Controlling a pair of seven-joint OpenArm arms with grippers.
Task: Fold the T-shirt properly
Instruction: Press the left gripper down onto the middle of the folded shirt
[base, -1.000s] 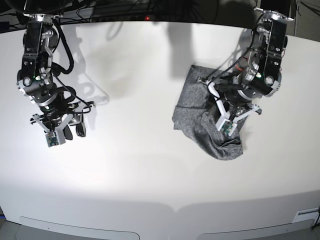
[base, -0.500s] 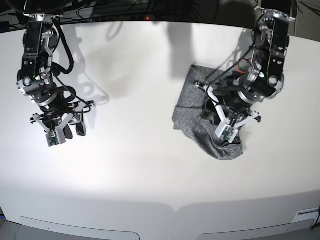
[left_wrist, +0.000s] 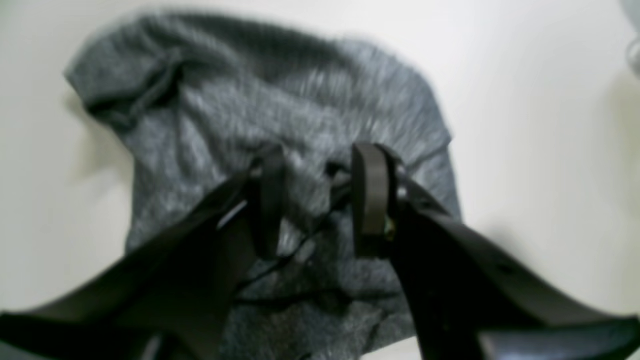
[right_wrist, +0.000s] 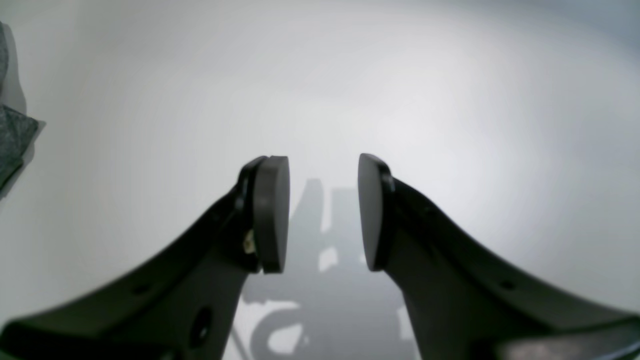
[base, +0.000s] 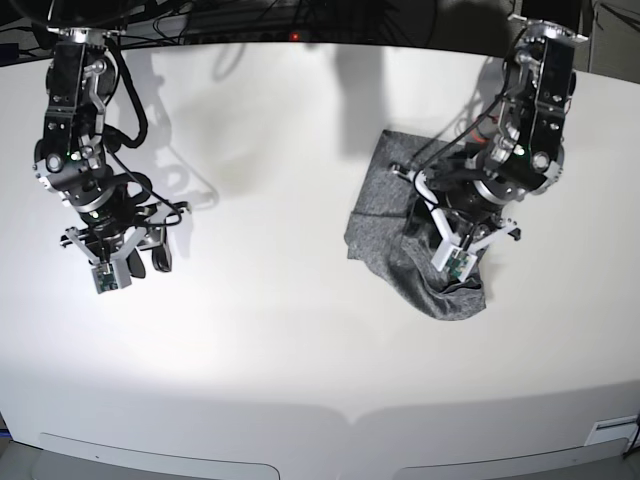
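The heather-grey T-shirt (base: 385, 222) lies crumpled in a small heap on the right half of the white table; the left wrist view shows it blurred, with rumpled folds (left_wrist: 280, 110). My left gripper (base: 465, 230) hovers over the heap's right part. Its black fingers stand apart above the cloth (left_wrist: 317, 200), open, with nothing between them. My right gripper (base: 115, 250) hangs far to the left over bare table, open and empty (right_wrist: 322, 210). A grey corner of the T-shirt (right_wrist: 11, 137) shows at the left edge of the right wrist view.
The white table (base: 300, 330) spreads wide between the two arms and toward its curved front edge (base: 350, 415). Dark cables and equipment (base: 300, 20) run along the back edge. Arm shadows fall behind both arms.
My left gripper has shifted slightly left over the T-shirt and turned a little. The cloth and the right arm have stayed put.
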